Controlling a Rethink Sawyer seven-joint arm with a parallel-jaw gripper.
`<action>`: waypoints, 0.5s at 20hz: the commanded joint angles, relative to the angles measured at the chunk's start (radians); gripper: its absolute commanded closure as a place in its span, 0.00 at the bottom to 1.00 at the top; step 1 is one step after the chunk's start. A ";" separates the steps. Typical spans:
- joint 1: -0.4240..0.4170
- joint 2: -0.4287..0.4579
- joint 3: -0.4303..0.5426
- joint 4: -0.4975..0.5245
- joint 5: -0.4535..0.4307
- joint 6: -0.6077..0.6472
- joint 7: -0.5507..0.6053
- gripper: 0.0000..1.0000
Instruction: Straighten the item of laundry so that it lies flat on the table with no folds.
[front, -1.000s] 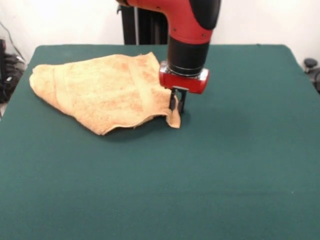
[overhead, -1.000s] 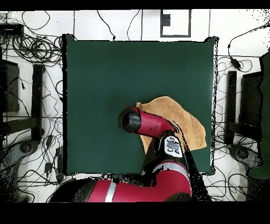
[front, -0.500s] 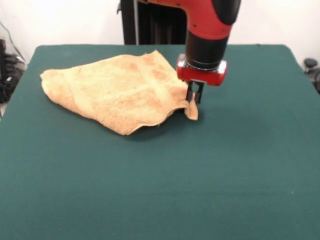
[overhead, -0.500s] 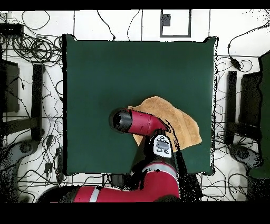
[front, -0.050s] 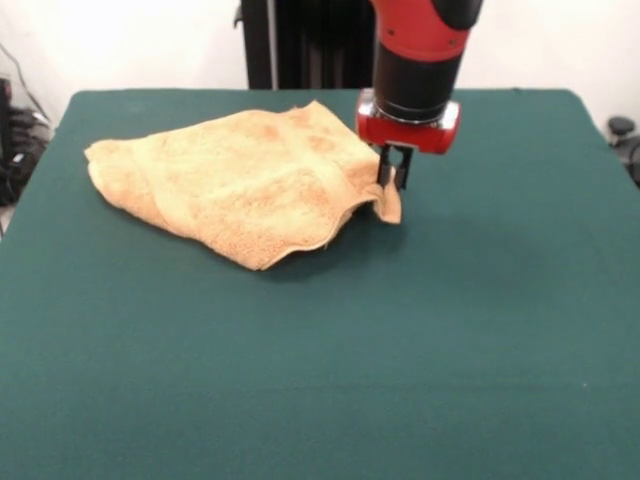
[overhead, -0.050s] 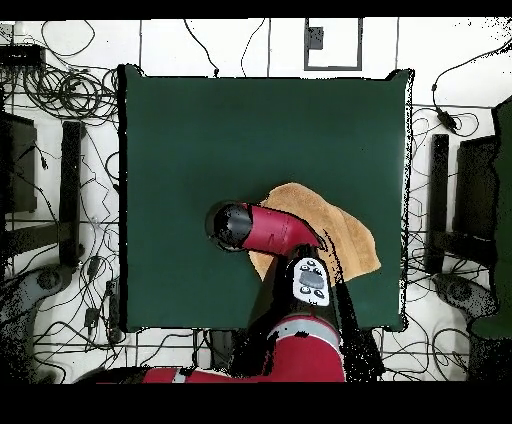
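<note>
The orange-tan towel (front, -0.050s: 240, 180) lies folded and rumpled on the far left part of the dark green table (front, -0.050s: 420, 340). My gripper (front, -0.050s: 392, 182) hangs from the red arm at the towel's right corner, shut on that corner, which is lifted a little off the felt and droops below the fingers. In the overhead view the towel (overhead, -0.050s: 345, 232) shows right of centre near the table's lower edge, and the red arm (overhead, -0.050s: 265, 228) covers the gripper and the held corner.
Cables and dark equipment (overhead, -0.050s: 60, 170) lie on the floor round the table (overhead, -0.050s: 200, 130) in the overhead view. A dark stand (front, -0.050s: 300, 45) rises behind the table's far edge.
The gripper has carried the towel's corner to the right and slightly up in the front view, dragging the whole towel rightward across the felt. Movement slowed in the last half second.
</note>
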 joint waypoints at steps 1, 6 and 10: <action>0.017 0.003 0.104 -0.006 0.072 0.146 0.184 1.00; 0.026 -0.006 0.103 -0.008 0.084 0.175 0.205 1.00; 0.023 -0.016 0.104 -0.004 0.091 0.197 0.202 1.00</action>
